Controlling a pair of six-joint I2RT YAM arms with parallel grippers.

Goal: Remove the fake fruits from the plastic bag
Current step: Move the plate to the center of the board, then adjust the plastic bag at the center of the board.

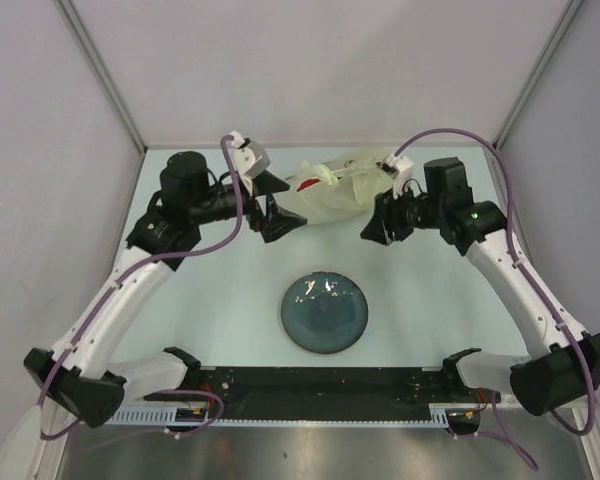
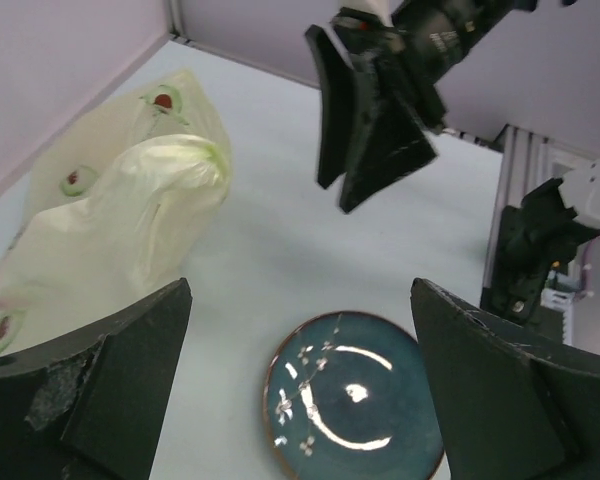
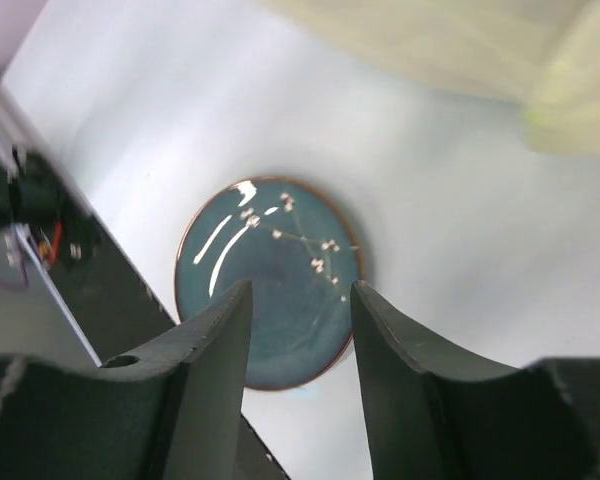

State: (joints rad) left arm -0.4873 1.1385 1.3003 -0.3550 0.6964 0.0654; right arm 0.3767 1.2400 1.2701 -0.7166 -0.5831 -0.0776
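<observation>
Thin plastic bag [image 1: 342, 186] lies at 12 o'clock from the plate [image 1: 325, 312], a red fruit [image 1: 305, 185] inside. We see left gripper [image 1: 280, 205] and right gripper [image 1: 374, 228] both spread, empty; pinching only film could drag everything.

no legible words, brands, numbers or signs in any view, plastic bag [image 2: 110, 230] carrying only small round green-ringed printed marks with dark red centres, plate [image 2: 380, 440] showing only pale dotted lines

Veiled and cropped
The plastic bag [image 1: 345, 190] veils its fruits [image 1: 306, 184] (one red patch shows); the right wrist view crops it, blurred.
</observation>
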